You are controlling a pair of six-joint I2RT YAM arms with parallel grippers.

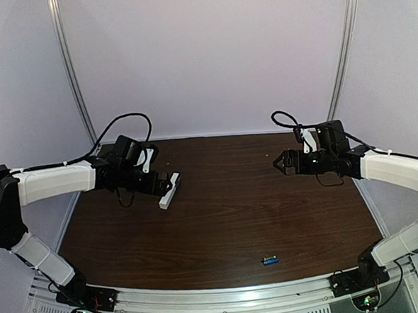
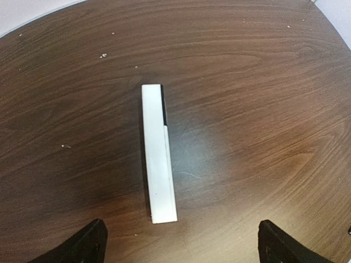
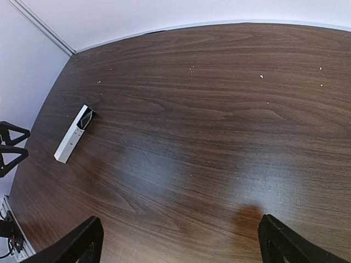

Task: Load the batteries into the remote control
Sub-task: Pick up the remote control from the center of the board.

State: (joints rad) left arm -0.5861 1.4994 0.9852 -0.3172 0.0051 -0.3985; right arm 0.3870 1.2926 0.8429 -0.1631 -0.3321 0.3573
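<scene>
Left gripper (image 2: 179, 244) hangs with jaws spread wide and empty, just above the white remote (image 2: 159, 159), which stands on its long narrow side at the far left of the table (image 1: 220, 227). Right gripper (image 3: 179, 241), also spread and empty, hovers over the far right side. The batteries (image 1: 271, 260) show as one small blue speck near the front edge, well apart from both grippers; whether one or two, cannot tell. Likely risks: a nudged cell could roll off the near edge, and the light remote could skid under a one-sided pinch.
</scene>
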